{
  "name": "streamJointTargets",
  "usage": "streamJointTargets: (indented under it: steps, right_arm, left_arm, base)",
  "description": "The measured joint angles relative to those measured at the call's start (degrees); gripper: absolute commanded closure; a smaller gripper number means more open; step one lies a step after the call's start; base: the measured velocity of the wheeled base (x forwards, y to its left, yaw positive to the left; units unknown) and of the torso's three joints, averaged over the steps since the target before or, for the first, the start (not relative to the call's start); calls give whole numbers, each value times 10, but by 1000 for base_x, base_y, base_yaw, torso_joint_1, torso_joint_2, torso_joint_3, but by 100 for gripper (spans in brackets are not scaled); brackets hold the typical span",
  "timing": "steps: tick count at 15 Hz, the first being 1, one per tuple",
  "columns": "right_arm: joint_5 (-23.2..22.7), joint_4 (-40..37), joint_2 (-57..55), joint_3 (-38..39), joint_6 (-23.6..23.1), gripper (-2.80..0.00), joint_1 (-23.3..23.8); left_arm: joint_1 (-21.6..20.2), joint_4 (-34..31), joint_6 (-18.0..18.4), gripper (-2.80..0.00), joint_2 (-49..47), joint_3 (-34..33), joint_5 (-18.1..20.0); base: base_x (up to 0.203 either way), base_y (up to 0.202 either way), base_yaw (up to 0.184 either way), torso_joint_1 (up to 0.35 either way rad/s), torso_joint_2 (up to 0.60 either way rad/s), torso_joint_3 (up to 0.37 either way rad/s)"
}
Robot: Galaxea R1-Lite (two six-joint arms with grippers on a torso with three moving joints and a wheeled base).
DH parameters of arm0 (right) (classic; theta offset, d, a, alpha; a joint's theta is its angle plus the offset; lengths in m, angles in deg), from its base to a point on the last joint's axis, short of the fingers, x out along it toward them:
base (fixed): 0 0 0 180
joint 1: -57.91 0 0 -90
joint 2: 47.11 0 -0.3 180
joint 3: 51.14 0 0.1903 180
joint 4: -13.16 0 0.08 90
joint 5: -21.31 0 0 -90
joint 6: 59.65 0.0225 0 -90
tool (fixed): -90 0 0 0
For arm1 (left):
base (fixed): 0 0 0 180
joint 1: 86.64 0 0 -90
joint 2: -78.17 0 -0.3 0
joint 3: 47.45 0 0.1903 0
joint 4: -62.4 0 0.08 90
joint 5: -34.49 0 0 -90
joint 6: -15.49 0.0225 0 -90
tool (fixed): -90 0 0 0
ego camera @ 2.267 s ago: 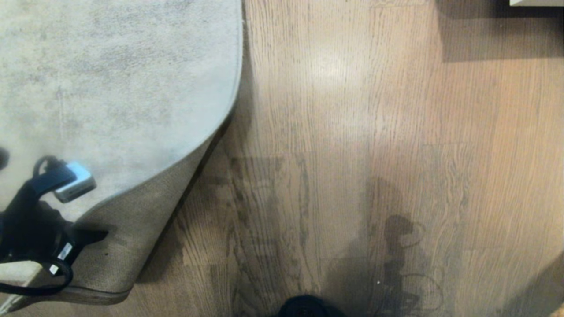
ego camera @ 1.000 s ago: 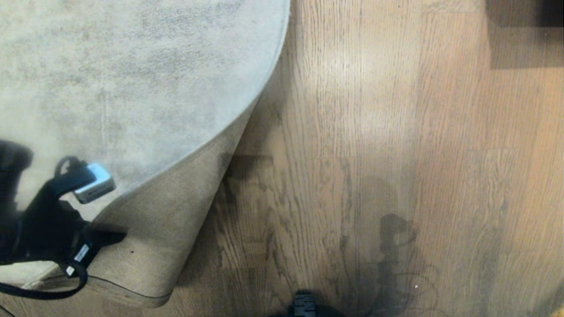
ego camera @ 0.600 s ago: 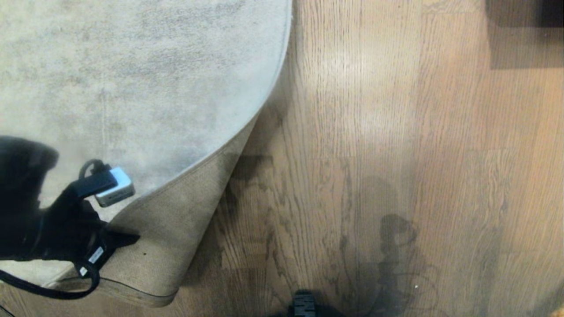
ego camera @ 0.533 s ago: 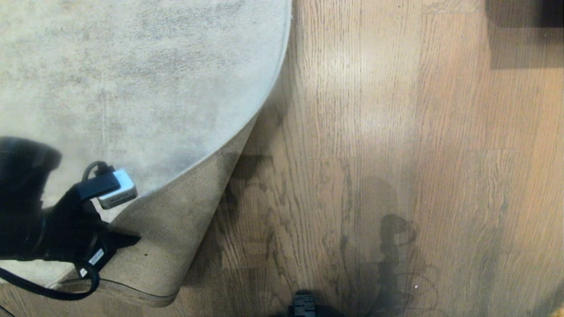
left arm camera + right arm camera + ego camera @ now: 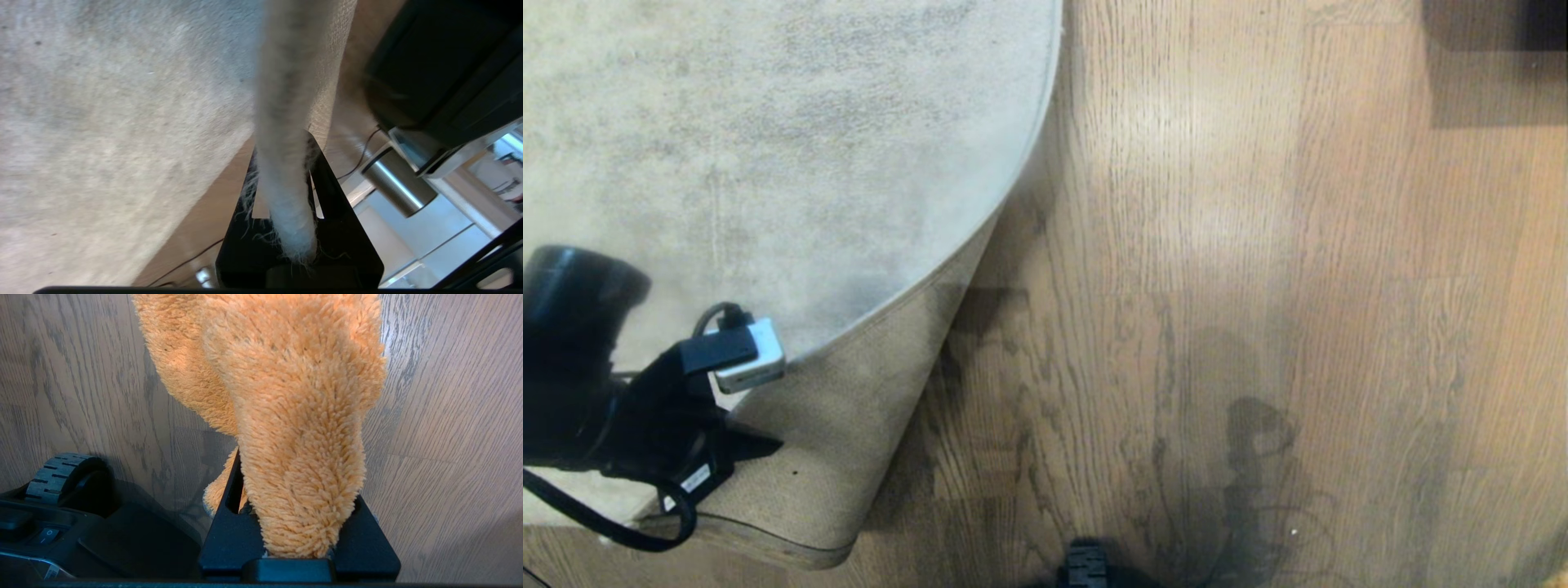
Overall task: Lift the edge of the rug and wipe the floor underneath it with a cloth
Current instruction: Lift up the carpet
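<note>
Rug edge [image 5: 907, 298] is the landmark: the left hand [image 5: 286, 228] pinches it closed and holds it raised, backing up. Bared floor [image 5: 1013, 384] lies right of that fold, nearest the right hand [image 5: 294, 543], which clamps the cloth [image 5: 286, 416].

- You have a dark rectangular patch [image 5: 1478, 82] at the far right corner of the head view.
- A grey shadow shape [image 5: 1254, 441] lies well apart from that patch, nearer you.
- A tiny white speck [image 5: 1294, 532] sits just past the shadow, farther still from the patch.
- A shiny metal cylinder [image 5: 398, 185] shows only in the left wrist view; you cannot place it against the patch.
</note>
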Motion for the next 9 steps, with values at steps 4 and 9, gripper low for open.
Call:
streamJointTargets:
  steps: [4, 9]
  right_arm:
    - [1, 0, 0, 0, 1, 0, 0]
    - [3, -9, 0, -2, -4, 0, 0]
  left_arm:
    - [-35, -2, 78, 0, -11, 9, 0]
    - [-40, 2, 88, 0, -30, 20, 1]
  base:
    - [0, 0, 0, 0, 0, 0]
    - [0, 0, 0, 0, 0, 0]
